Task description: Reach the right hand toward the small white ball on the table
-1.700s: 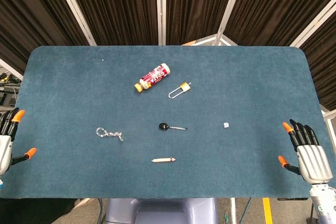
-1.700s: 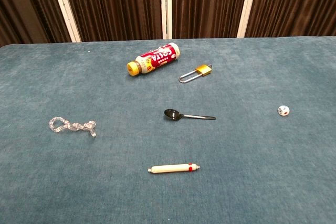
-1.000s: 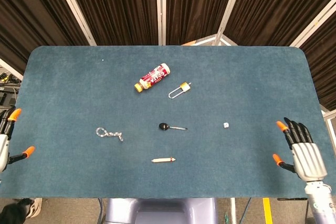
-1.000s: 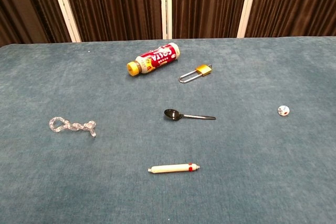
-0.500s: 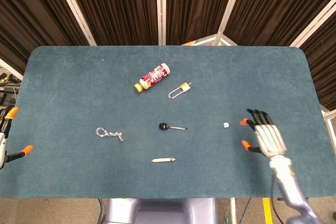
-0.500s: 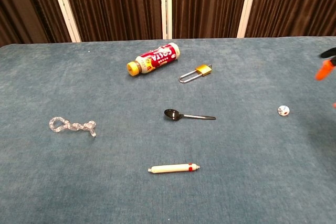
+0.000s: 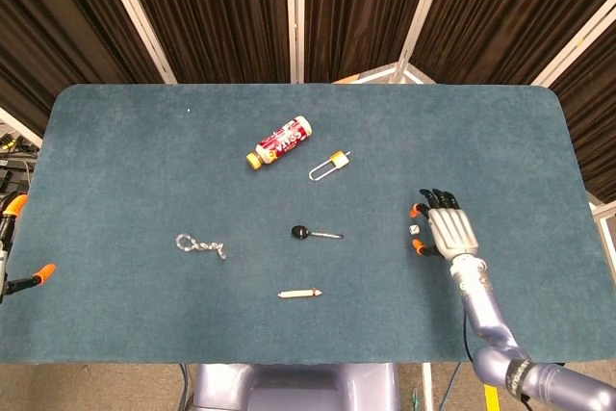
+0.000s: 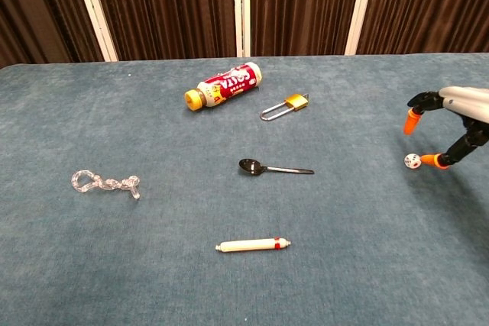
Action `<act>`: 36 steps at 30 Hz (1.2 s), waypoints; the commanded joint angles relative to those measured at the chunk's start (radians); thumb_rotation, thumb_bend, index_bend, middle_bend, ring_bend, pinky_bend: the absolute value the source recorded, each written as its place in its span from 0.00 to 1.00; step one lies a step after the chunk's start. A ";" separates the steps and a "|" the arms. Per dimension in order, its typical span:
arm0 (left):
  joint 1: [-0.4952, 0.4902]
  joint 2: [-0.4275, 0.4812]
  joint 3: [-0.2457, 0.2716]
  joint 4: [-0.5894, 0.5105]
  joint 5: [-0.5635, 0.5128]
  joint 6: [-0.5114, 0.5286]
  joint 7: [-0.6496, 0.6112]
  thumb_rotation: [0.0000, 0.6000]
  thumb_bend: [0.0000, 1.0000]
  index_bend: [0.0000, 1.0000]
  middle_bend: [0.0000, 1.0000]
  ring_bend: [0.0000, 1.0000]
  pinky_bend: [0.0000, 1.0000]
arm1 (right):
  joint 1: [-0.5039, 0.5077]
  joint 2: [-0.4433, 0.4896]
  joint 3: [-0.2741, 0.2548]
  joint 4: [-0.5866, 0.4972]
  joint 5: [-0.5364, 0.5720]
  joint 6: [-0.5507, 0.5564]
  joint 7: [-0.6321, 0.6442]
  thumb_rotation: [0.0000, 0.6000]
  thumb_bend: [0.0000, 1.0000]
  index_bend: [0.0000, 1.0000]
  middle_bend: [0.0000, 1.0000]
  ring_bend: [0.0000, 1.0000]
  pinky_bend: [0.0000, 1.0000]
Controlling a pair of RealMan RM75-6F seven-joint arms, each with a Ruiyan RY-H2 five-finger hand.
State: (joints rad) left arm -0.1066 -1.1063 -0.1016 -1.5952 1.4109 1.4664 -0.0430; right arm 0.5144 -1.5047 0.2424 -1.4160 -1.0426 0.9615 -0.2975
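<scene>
The right hand [image 7: 448, 230] is hovering over the blue table [image 7: 500, 141] with its fingers spread and curved, holding nothing. The small white ball [image 7: 413, 229] is lying on the cloth just beside it, on the thumb side, sitting between the orange-tipped thumb and the orange tip of a finger [image 8: 412, 121] above it. In the chest view the thumb tip [image 8: 432, 160] is almost touching the ball [image 8: 412, 161]; whether it is actually touching cannot be told.

Nothing is standing between the hand and the ball. Further out past the ball, a black spoon [image 7: 314, 233] is lying, and beyond that a clear chain [image 7: 200, 244]. Nearer the robot than the spoon, a white pen [image 7: 299, 293] is resting. Further from the robot, a brass padlock [image 7: 329, 165] and a red bottle [image 7: 278, 142] are lying on their sides, well apart from the hand.

The left hand [image 7: 10, 243] is showing only at the table's left edge, fingers apart, empty.
</scene>
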 commanded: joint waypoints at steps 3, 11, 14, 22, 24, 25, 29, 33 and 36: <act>-0.006 -0.005 0.002 0.003 -0.002 -0.013 0.006 1.00 0.12 0.00 0.00 0.00 0.00 | 0.025 -0.034 0.001 0.056 0.031 -0.023 0.000 1.00 0.22 0.39 0.09 0.00 0.00; -0.016 -0.013 0.003 0.006 0.001 -0.024 0.016 1.00 0.12 0.00 0.00 0.00 0.00 | 0.039 -0.062 -0.007 0.127 0.063 -0.043 0.017 1.00 0.22 0.43 0.11 0.00 0.00; -0.019 -0.014 0.002 0.004 0.001 -0.025 0.020 1.00 0.12 0.00 0.00 0.00 0.00 | 0.043 -0.071 -0.009 0.153 0.070 -0.054 0.032 1.00 0.22 0.44 0.11 0.00 0.00; -0.024 -0.018 0.004 0.002 0.004 -0.029 0.028 1.00 0.12 0.00 0.00 0.00 0.00 | 0.050 -0.088 -0.015 0.191 0.066 -0.060 0.056 1.00 0.22 0.45 0.12 0.00 0.00; -0.025 -0.018 0.003 0.001 0.003 -0.029 0.027 1.00 0.12 0.00 0.00 0.00 0.00 | 0.052 -0.092 -0.018 0.197 0.064 -0.059 0.056 1.00 0.23 0.46 0.13 0.00 0.00; -0.025 -0.018 0.003 0.001 0.003 -0.029 0.027 1.00 0.12 0.00 0.00 0.00 0.00 | 0.052 -0.093 -0.018 0.199 0.064 -0.059 0.057 1.00 0.24 0.47 0.13 0.00 0.00; -0.025 -0.017 0.004 0.002 0.003 -0.029 0.025 1.00 0.12 0.00 0.00 0.00 0.00 | 0.055 -0.099 -0.021 0.209 0.066 -0.061 0.059 1.00 0.27 0.48 0.14 0.00 0.00; -0.026 -0.018 0.004 0.002 0.004 -0.029 0.023 1.00 0.12 0.00 0.00 0.00 0.00 | 0.058 -0.106 -0.024 0.216 0.068 -0.065 0.061 1.00 0.29 0.49 0.15 0.00 0.00; -0.027 -0.017 0.005 0.002 0.004 -0.032 0.022 1.00 0.12 0.00 0.00 0.00 0.00 | 0.060 -0.113 -0.024 0.220 0.060 -0.058 0.065 1.00 0.35 0.54 0.17 0.00 0.00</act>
State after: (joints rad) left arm -0.1337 -1.1237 -0.0963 -1.5931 1.4148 1.4349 -0.0213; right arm 0.5734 -1.6161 0.2183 -1.1972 -0.9798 0.9010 -0.2341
